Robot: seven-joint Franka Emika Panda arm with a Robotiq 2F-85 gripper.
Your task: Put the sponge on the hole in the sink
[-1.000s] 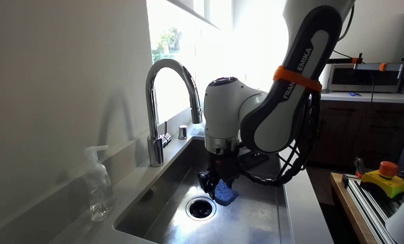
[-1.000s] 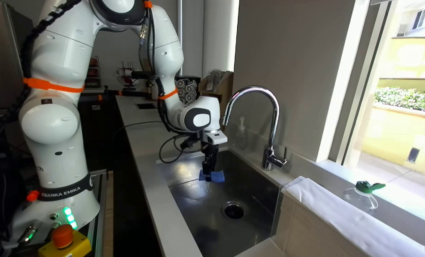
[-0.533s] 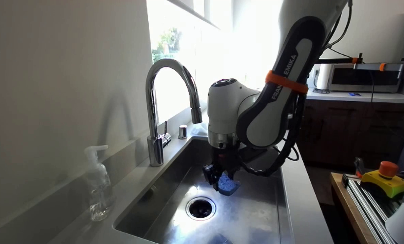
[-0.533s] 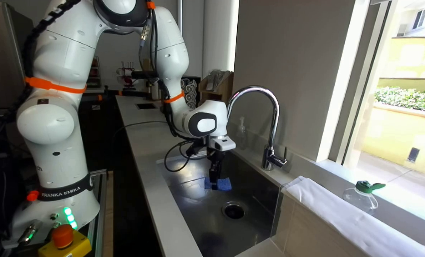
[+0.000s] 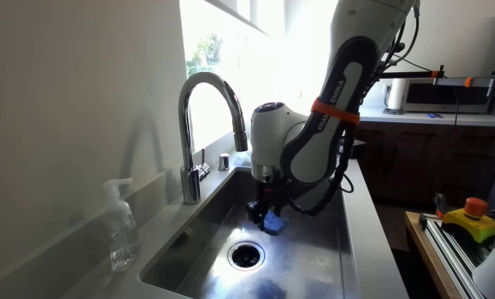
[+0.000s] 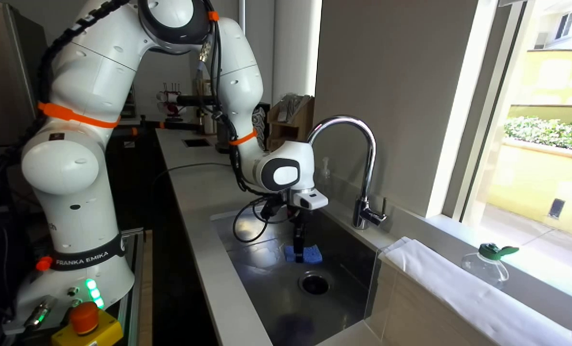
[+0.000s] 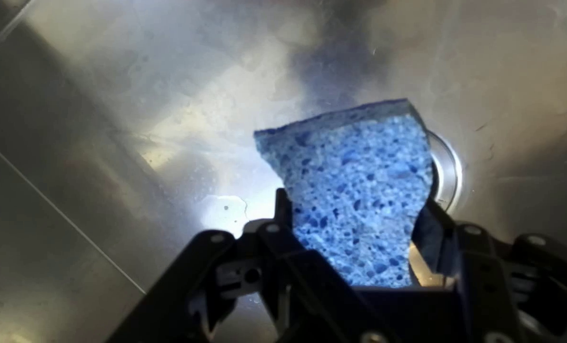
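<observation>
Your tool (image 7: 354, 209) grips the blue sponge (image 7: 350, 162), holding it above the floor of the sink (image 5: 309, 257), near the hole (image 5: 246, 256). In the wrist view, the sponge hides much of the hole, leaving a curve of its shiny rim in sight.

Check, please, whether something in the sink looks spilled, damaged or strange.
Nothing looks clearly damaged. In the wrist view, a bright patch with a wavy edge on the sink floor looks odd: it may be a little water, or only glare. The sponge narrows between the fingers, but that seems just their squeeze.
</observation>
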